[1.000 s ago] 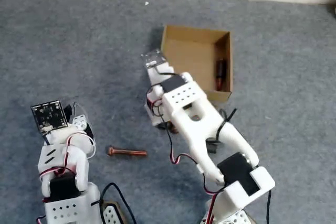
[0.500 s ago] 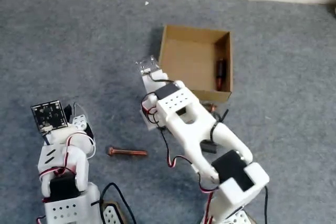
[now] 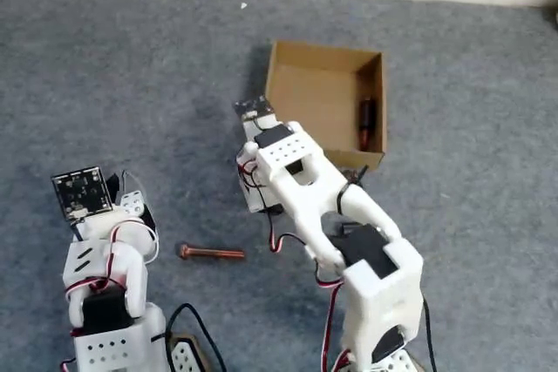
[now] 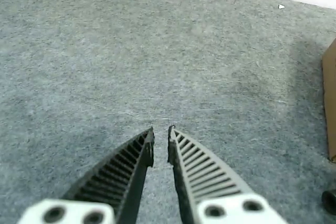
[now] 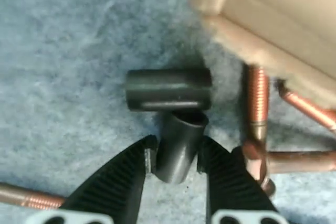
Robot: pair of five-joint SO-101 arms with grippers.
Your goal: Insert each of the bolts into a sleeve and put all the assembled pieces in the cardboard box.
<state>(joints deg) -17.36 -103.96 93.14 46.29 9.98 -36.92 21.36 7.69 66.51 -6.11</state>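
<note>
Now my right hand, shifted to the 7 o'clock corner of the brown cardboard box, straddles a black cylindrical sleeve for bolting.

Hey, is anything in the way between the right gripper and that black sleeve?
Nothing visible. The right gripper has its fingers open on either side of the black sleeve. A second sleeve lies crosswise just beyond it, and a copper bolt lies off to one side.

Overhead plus two close, low wrist cameras, cardboard box shared.
</note>
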